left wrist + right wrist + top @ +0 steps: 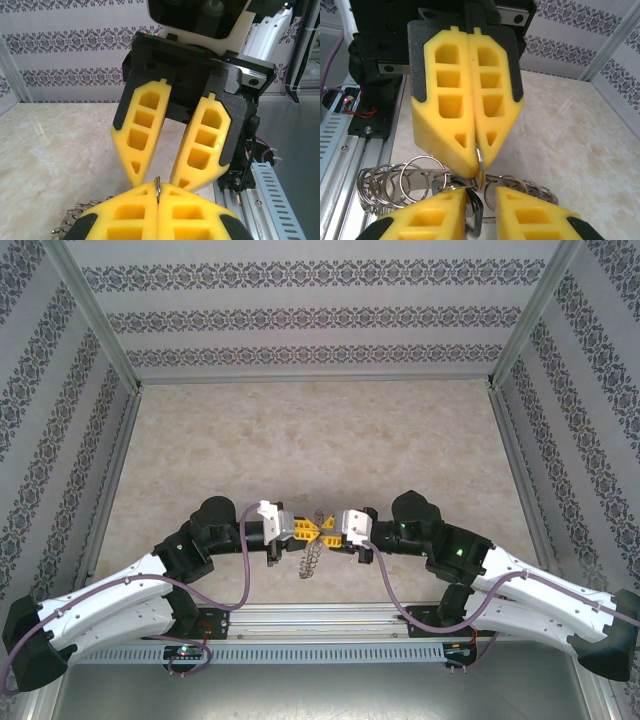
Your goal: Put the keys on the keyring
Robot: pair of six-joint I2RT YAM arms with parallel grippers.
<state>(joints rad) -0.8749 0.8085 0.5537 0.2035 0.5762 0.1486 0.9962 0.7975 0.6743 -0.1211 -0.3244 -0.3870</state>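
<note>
Holding side: left fingers (450, 105) shut on one rim loop of the keyring (310, 560), near-centre above the worktop (320, 430).
Key: dark sliver below the narrowly parted right fingers (427, 220), not gripped.
Relation: key just below the pinched loop, tips almost touching; right arm nearer.
Axis: key's length seems to run downward.
</note>
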